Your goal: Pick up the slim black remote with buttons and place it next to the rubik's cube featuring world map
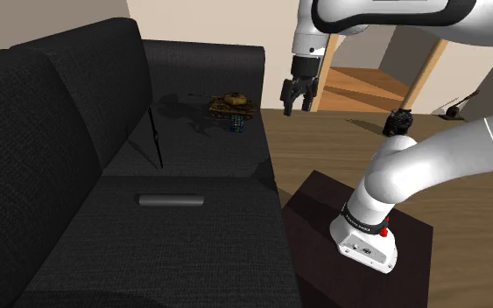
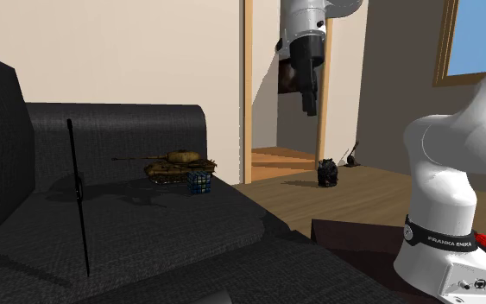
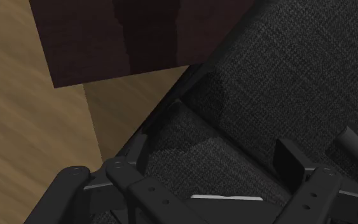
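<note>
A slim black remote (image 1: 157,136) stands on end on the dark sofa's seat, close to the backrest; the second exterior view shows the remote (image 2: 78,195) as a thin upright strip. The rubik's cube (image 1: 236,123) sits further along the seat beside a toy tank (image 1: 230,104). In the second exterior view the cube (image 2: 199,182) is just in front of the tank (image 2: 179,166). My gripper (image 1: 299,94) hangs open high over the sofa's front edge, far from the remote and holding nothing. In the wrist view its fingers (image 3: 199,158) stand apart above the cushion.
A grey bar-shaped object (image 1: 171,201) lies flat on the near seat cushion. The sofa (image 1: 52,114) has a tall backrest and an armrest behind the tank. My dark stand (image 1: 323,210) sits on the wooden floor by the sofa. A small black object (image 1: 399,122) sits on the floor near a doorway.
</note>
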Controlling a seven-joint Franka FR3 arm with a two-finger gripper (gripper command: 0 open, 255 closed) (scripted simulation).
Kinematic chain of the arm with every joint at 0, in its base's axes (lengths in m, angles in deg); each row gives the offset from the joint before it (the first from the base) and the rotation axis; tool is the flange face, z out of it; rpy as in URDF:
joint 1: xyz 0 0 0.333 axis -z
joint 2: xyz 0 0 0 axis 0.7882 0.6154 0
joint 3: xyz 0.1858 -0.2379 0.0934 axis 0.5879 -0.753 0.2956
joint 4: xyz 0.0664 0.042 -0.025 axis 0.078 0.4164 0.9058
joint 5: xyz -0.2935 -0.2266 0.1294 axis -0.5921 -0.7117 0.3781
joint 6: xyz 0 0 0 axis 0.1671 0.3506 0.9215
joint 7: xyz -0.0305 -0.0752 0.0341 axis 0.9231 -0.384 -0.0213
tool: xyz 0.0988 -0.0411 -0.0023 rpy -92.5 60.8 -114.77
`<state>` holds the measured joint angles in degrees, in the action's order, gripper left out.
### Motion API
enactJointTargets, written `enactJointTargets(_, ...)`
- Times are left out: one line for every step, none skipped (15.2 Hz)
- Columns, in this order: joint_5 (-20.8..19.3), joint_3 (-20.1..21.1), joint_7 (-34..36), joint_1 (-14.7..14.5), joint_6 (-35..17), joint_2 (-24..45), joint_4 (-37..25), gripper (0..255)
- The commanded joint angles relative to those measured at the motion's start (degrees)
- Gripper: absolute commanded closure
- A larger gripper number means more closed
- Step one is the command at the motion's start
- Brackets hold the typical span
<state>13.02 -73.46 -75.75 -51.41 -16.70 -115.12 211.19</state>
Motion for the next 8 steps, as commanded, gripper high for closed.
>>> enactJointTargets(0.0,0.0,0.0,0.0,0.0,0.0,0.0,0)
enactJointTargets(0.4,0.6,-0.5,-0.7,-1.7,1.5,0.0,0)
enactJointTargets(0.7,1.2,-1.0,-1.5,-3.3,2.9,0.0,0)
enactJointTargets(1.0,1.7,-1.5,-2.2,-4.9,4.5,-0.1,0)
enactJointTargets(1.4,2.3,-1.9,-2.9,-6.5,6.0,-0.3,0)
enactJointTargets(1.7,2.9,-2.4,-3.6,-8.0,7.6,-0.5,0)
enactJointTargets(1.9,3.5,-2.9,-4.3,-9.5,9.2,-0.8,0)
enactJointTargets(2.2,4.1,-3.3,-5.0,-11.0,10.8,-1.1,0)
